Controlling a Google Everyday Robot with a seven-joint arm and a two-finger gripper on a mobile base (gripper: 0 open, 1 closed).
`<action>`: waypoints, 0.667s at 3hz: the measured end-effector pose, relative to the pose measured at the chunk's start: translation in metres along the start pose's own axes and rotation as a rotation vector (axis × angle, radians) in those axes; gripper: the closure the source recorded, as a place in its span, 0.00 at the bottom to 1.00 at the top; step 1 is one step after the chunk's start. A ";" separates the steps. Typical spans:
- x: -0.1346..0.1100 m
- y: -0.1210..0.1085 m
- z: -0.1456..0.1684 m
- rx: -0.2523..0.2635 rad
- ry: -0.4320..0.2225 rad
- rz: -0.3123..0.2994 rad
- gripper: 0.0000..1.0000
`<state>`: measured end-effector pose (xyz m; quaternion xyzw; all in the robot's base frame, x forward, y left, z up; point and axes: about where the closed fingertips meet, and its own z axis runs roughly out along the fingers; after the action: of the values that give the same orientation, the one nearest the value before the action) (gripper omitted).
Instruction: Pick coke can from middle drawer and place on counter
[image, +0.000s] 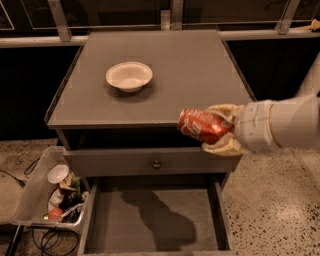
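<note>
My gripper is shut on the coke can, a red can with white lettering, held on its side in the air at the counter's front right edge. The white arm reaches in from the right. The counter is a flat grey cabinet top. The middle drawer is pulled open below, its grey floor bare with my arm's shadow on it.
A white bowl sits on the counter's left middle. A closed drawer front with a small round knob lies above the open drawer. A bin of clutter stands on the floor at the left, with cables beneath.
</note>
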<state>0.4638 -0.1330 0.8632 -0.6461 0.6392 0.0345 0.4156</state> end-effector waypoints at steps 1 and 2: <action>-0.020 -0.022 -0.023 -0.020 0.013 -0.024 1.00; -0.024 -0.016 -0.025 -0.014 0.014 -0.027 1.00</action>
<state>0.4611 -0.1309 0.9010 -0.6578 0.6331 0.0286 0.4070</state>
